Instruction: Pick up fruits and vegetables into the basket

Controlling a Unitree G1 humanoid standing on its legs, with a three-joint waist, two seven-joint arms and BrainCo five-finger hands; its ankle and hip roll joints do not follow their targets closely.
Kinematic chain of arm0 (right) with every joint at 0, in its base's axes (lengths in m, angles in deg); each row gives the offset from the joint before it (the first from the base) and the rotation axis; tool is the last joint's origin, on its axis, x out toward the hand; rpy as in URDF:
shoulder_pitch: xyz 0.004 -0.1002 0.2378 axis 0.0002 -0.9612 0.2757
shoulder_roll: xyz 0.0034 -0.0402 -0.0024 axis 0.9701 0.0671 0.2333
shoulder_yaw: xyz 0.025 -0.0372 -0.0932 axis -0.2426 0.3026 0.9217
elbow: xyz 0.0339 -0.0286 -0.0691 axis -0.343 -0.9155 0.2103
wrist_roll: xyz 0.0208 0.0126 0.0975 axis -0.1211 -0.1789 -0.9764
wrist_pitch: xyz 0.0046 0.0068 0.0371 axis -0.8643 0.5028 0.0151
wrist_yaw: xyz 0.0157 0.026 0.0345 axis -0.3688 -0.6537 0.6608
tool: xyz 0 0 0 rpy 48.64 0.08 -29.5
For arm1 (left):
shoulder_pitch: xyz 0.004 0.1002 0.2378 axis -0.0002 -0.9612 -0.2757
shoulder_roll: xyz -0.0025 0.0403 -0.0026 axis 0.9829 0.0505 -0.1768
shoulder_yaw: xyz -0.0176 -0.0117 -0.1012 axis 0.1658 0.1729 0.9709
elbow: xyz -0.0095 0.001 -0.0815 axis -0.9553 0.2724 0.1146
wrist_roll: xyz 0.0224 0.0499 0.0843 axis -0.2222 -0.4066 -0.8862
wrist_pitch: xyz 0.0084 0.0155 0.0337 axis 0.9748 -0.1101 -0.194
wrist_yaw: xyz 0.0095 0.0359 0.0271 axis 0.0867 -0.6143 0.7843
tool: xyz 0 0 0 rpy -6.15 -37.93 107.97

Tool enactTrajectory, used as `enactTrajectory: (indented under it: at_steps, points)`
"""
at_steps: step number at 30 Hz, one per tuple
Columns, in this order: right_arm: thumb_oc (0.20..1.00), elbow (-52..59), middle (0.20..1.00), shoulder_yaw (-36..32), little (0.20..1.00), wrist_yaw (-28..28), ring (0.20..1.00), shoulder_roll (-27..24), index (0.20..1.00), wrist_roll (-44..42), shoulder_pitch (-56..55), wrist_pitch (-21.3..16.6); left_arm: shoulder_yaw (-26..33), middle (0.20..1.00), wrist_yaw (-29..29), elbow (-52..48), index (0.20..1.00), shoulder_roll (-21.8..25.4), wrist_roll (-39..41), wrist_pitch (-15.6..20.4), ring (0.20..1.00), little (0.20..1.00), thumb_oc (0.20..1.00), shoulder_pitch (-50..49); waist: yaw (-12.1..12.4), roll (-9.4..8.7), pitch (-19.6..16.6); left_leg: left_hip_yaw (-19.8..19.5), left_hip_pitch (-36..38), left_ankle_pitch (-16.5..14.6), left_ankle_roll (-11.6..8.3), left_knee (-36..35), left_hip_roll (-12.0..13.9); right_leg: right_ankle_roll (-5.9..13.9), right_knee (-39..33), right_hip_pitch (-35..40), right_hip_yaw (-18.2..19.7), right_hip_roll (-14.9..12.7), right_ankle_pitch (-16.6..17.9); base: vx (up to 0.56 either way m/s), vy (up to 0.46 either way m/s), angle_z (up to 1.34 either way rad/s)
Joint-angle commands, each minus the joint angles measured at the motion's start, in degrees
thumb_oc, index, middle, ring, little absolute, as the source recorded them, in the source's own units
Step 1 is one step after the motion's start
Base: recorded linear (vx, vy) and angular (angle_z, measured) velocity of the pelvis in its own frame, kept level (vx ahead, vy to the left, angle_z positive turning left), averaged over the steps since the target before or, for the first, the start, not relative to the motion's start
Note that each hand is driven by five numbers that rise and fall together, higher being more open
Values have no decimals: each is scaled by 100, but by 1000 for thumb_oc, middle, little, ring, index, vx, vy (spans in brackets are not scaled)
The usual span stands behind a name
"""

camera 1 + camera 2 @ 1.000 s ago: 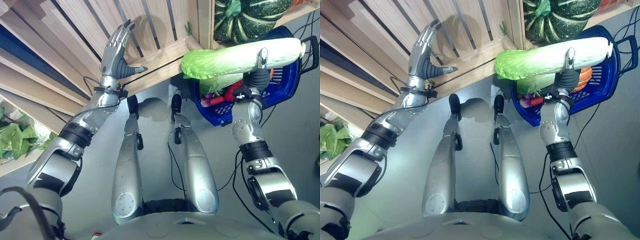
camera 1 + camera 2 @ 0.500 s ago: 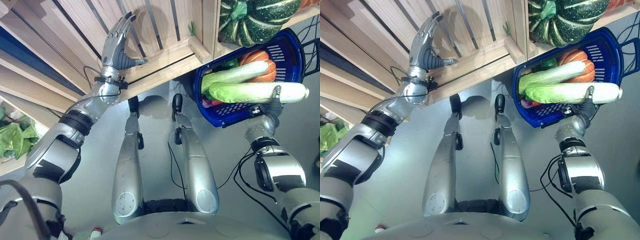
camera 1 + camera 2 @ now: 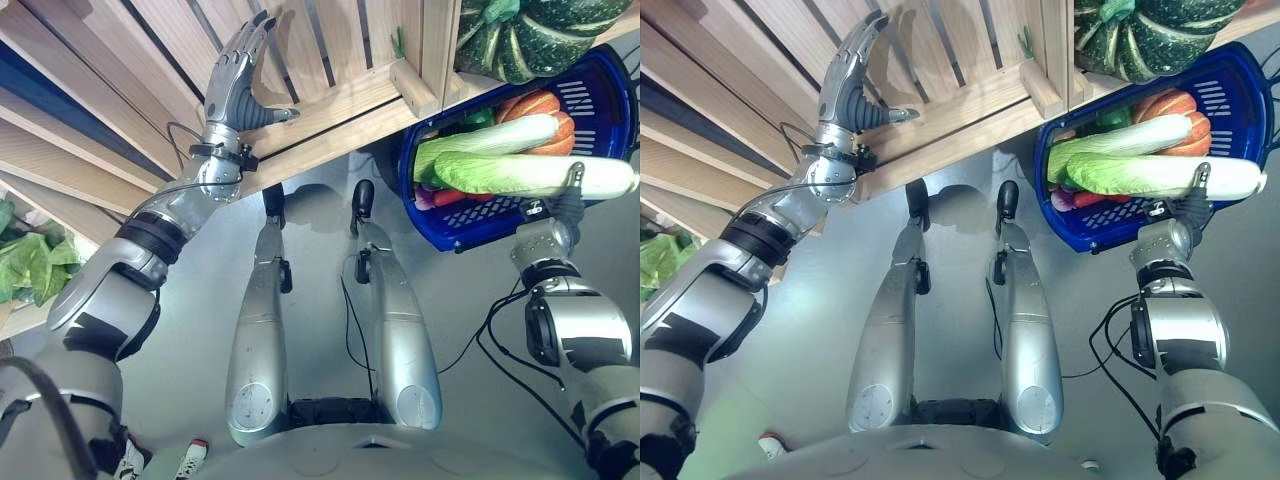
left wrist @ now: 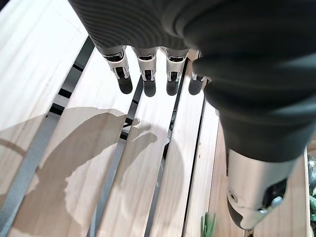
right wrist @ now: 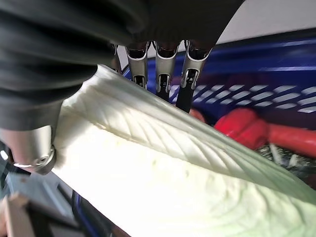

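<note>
Cabbage (image 3: 530, 175), a long napa head, has come down from above the blue basket (image 3: 600, 90) onto its contents; right hand (image 3: 570, 190) fingers remain curled around it, release pending. Left hand (image 3: 235, 75) hovers open by the wooden crate (image 3: 340, 95).

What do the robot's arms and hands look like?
Both arms are shiny silver-grey with black bands at the joints. The left hand and right hand have silver fingers with dark tips, and dark ribbed covers around the bases of the thumbs.
</note>
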Motion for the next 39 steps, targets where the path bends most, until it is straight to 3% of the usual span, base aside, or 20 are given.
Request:
enactTrajectory:
  at_steps: [1, 10, 13, 14, 15, 16, 28, 39]
  points:
    - [200, 34, 200, 302, 200, -94, 200, -670, 200, 389, -53, 52, 116, 1000, 143, -351, 1000, -151, 82, 93, 1000, 1000, 1000, 127, -83, 363, -185, -61, -389, -797, 13, 711, -279, 401, -469, 67, -210, 35, 320, 18, -67, 3]
    - [200, -170, 200, 844, 200, -125, 200, -833, 200, 1066, 509, 718, 57, 1000, 270, -520, 1000, -195, 97, 64, 1000, 1000, 1000, 214, -45, 697, -185, -54, -893, -789, -7, 895, -269, 383, -173, -503, -159, 0, 186, 18, -24, 1]
    - [200, -263, 200, 944, 200, -132, 200, -882, 200, 1151, 645, 1172, 37, 1000, 329, -602, 1000, -230, 87, 67, 1000, 1000, 1000, 195, -26, 782, -185, -48, -1042, -834, -17, 1005, -250, 385, -7, -690, -138, -21, 115, 21, -18, -2]
    - [485, -289, 485, 950, 485, -124, 485, -881, 485, 1111, 658, 1284, 32, 1000, 348, -635, 1000, -239, 66, 61, 1000, 1000, 1000, 187, -24, 797, -185, -51, -1090, -844, -20, 1041, -247, 382, 29, -738, -130, -27, 100, 0, 0, 0]
    - [555, -307, 555, 946, 555, -127, 555, -873, 555, 1134, 665, 1327, 32, 1000, 352, -644, 1000, -245, 57, 61, 1000, 1000, 1000, 187, -23, 803, -185, -55, -1113, -848, -21, 1058, -247, 381, 45, -759, -126, -28, 94, 0, 0, 0]
    - [1000, -347, 1000, 945, 1000, -132, 1000, -867, 1000, 1121, 660, 1425, 23, 1000, 373, -699, 1000, -253, 39, 43, 1000, 1000, 1000, 174, -16, 828, -185, -59, -1158, -850, -23, 1094, -245, 376, 96, -813, -121, -31, 86, 0, 0, 0]
    - [1000, -430, 1000, 835, 1000, -119, 1000, -818, 1000, 1190, 603, 1495, 50, 1000, 441, -938, 1000, -238, 46, -68, 1000, 1000, 1000, 81, 14, 869, -185, -87, -1208, -843, -24, 1218, -241, 366, 264, -855, -116, -27, 52, 0, 0, 0]
    - [1000, -461, 1000, 676, 1000, -154, 1000, -759, 1000, 1244, 266, 1445, 233, 1000, 373, -1014, 1000, -136, 345, 173, 1000, 1000, 1000, -238, 48, 725, -185, -141, -748, -877, 4, 1145, -252, 346, 126, -355, -189, 6, 74, -15, 11, 1]
